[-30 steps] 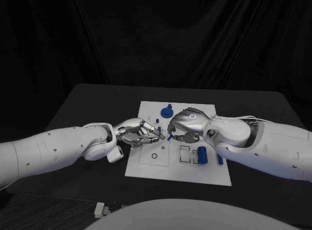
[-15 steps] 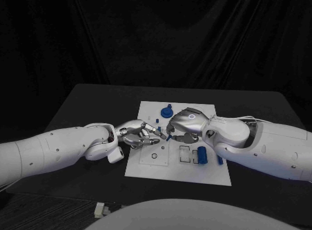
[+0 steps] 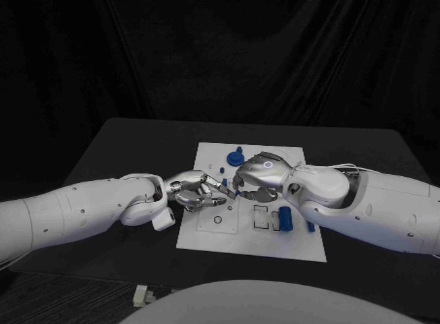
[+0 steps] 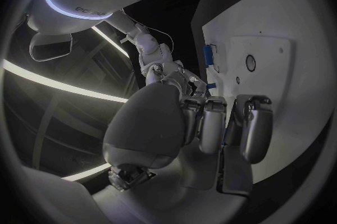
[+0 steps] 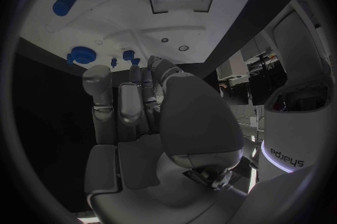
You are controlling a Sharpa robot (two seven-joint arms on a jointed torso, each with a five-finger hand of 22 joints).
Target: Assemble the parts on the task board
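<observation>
Your two silver many-fingered hands meet fingertip to fingertip over the upper middle of the flat white task board, and that closeness reads as a two-handed job: one hand steadying a small piece while the other works on it, or a pass between them. The left hand has its fingers curled inward toward the right hand, which arches over the meeting point from the other side with its fingers bent down. A small blue part shows just between the two sets of fingertips, touching or nearly touching both; you cannot tell which hand really grips it, or whether either is closed on it at all, because the fingers cover it. Its long axis cannot be read for the same reason. In the right wrist view a few small blue pegs stand just beyond that hand's fingertips, apparently upright in the board. Just behind the right hand's knuckles sits a round blue knob-like part. Near the right wrist, on the side toward the robot, a blue cylinder lies flat, its long axis running away from the robot, parallel to the board's side edge and beside a pair of rectangular recesses. Below the left hand's fingers a small ring-shaped hole waits, open.
</observation>
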